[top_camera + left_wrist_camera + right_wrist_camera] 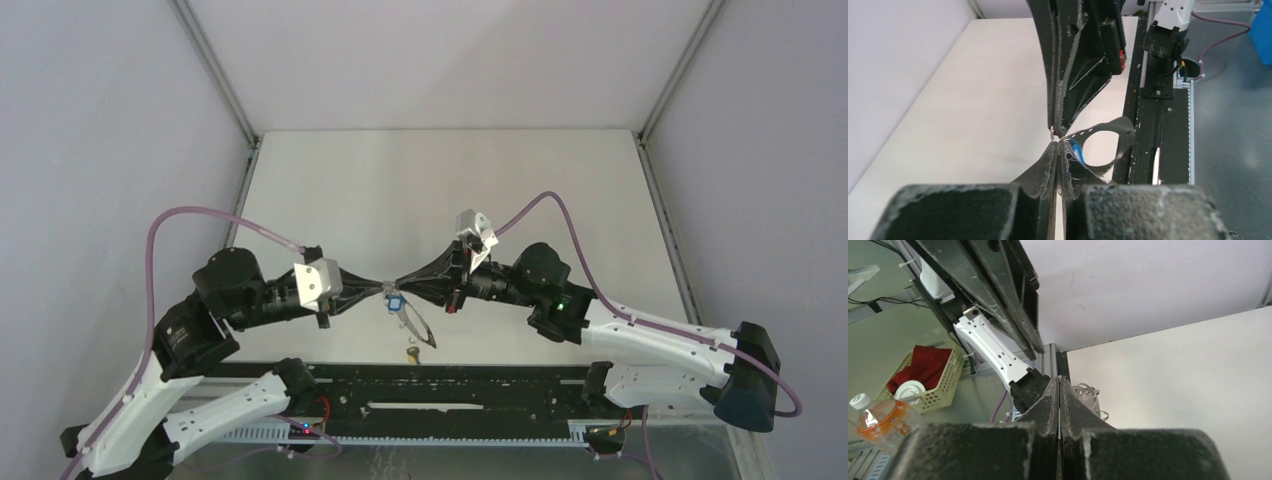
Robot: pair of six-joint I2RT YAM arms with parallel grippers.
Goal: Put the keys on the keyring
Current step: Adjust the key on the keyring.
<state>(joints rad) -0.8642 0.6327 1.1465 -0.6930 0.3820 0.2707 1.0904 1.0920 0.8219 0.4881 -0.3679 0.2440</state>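
Left gripper (1057,150) and right gripper (1060,386) are both clenched, meeting tip to tip mid-frame in the top view, above the table (330,180). Keyring (420,330) hangs just below that meeting point with the blue key (396,301) right up against it. Can't tell which pinch actually carries the ring, or whether the blue key is fully threaded. Yellow key (411,352) lies on the table just beneath the ring, so that one looks left to do.

Tip for this step, imo: hold one pinch firm on the ring and only nudge with the other. Tiny moves, or the whole thing drops.

Views: only the top one shows the yellow key. Left wrist shows the ring's curve and a sliver of blue just right of centre. Right wrist shows neither key, just some small metal loops (1089,394) behind its fingers.
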